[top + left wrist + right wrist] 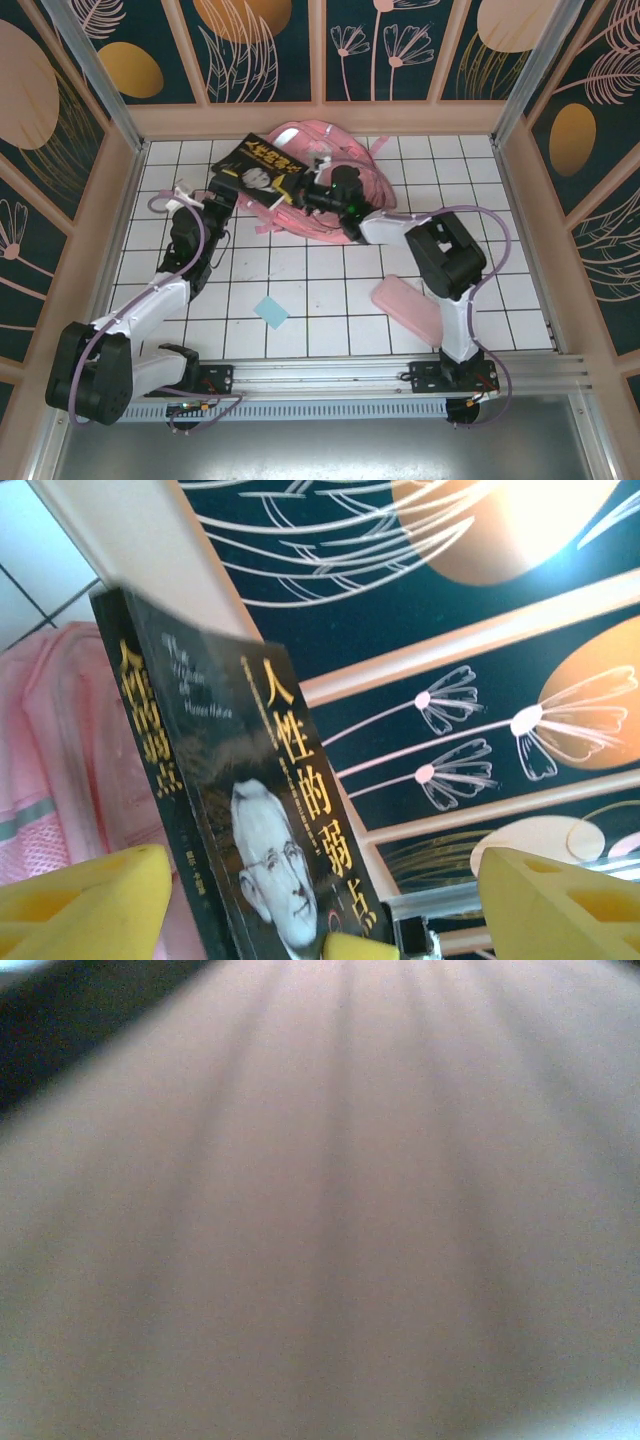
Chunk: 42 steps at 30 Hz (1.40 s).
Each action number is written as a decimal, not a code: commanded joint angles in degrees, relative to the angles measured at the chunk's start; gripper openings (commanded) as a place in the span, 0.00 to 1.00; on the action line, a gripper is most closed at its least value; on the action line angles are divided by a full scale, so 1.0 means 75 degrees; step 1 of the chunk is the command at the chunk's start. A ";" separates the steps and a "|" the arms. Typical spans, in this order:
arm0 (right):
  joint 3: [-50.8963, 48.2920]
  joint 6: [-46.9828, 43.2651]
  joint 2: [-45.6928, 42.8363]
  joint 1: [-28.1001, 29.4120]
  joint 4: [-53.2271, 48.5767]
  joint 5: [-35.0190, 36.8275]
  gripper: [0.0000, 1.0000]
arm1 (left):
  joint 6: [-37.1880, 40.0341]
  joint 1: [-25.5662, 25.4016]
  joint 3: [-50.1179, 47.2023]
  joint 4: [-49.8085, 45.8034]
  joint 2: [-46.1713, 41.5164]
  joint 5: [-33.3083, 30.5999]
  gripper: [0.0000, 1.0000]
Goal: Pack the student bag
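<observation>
On the near tiles lie a blue note and a flat pink pencil case. Farther out, the left gripper has its yellow fingers spread wide either side of a black book. The right gripper meets the book's other edge, and it is nearly closed. The student bag lies beyond, under the book, near the far wall.

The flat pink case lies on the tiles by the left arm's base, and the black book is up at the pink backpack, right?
Not quite. The flat pink case lies by the right arm's base, not the left; the top view shows it. The black book is indeed up at the pink backpack.
</observation>
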 commanded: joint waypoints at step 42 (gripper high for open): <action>-0.2649 -0.5176 -0.5738 -0.5663 -0.5874 -0.0230 0.00 | 0.7676 -0.3463 1.1787 -0.9969 0.9616 -0.1819 0.64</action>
